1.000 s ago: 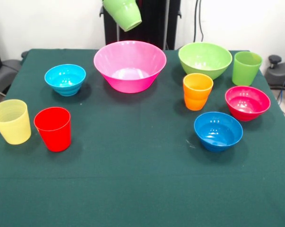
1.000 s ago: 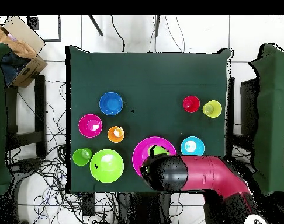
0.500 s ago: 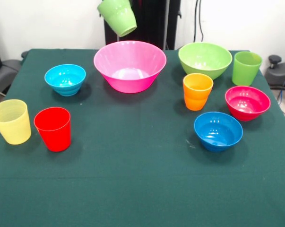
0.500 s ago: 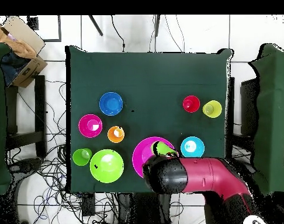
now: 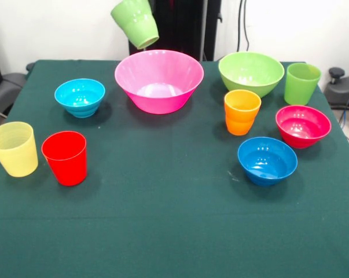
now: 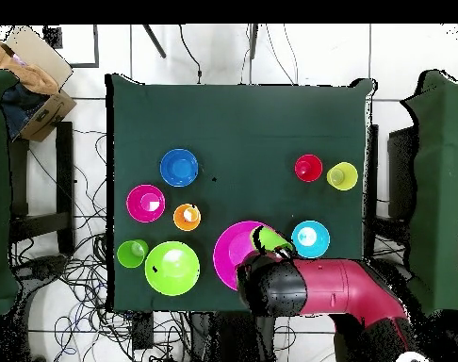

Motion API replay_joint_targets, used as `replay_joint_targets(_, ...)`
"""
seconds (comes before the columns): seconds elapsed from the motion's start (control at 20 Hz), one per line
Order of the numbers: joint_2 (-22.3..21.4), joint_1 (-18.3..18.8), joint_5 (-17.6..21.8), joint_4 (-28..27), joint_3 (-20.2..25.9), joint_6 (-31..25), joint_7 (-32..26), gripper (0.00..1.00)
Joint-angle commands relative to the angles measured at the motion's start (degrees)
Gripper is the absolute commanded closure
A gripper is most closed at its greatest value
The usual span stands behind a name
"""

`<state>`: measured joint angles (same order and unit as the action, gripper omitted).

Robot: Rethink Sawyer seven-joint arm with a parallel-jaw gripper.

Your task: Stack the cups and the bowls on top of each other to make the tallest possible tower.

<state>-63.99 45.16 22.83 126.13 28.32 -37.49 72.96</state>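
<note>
The small green cup [image 5: 135, 22] hangs tilted in the air, mouth up, above and behind the left rim of the large pink bowl [image 5: 158, 81]. My gripper holds it from above and is cut off by the picture's top edge. In the overhead view the cup [image 6: 269, 238] shows at the pink bowl's [image 6: 235, 250] right rim, beside the arm's end [image 6: 273, 287]. On the table stand the red cup [image 5: 65, 157], pale yellow cup [image 5: 13, 149], orange cup [image 5: 242, 112], taller lime cup [image 5: 302, 83], lime green bowl [image 5: 250, 73], light blue bowl [image 5: 80, 97], darker blue bowl [image 5: 267, 160] and magenta bowl [image 5: 302, 125]. Nothing is stacked.
The table has a dark green cloth [image 5: 162, 220]. The robot's black pedestal [image 5: 186, 29] stands behind the pink bowl. Cables and a cardboard box [image 6: 30, 71] lie on the floor around the table.
The small green cup has moved left and slightly down in the front view, off the pink bowl's middle toward its left rim. The arm's end drew back toward the base. Nothing on the table moved.
</note>
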Motion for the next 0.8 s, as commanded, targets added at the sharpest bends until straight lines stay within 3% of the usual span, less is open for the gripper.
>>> replay_joint_targets(0.05,4.72,-2.29,4.29,0.23,-2.18,3.43,6.09,1.00)
replay_joint_targets(0.8,4.79,-4.48,5.82,0.92,-4.19,5.10,7.49,1.00)
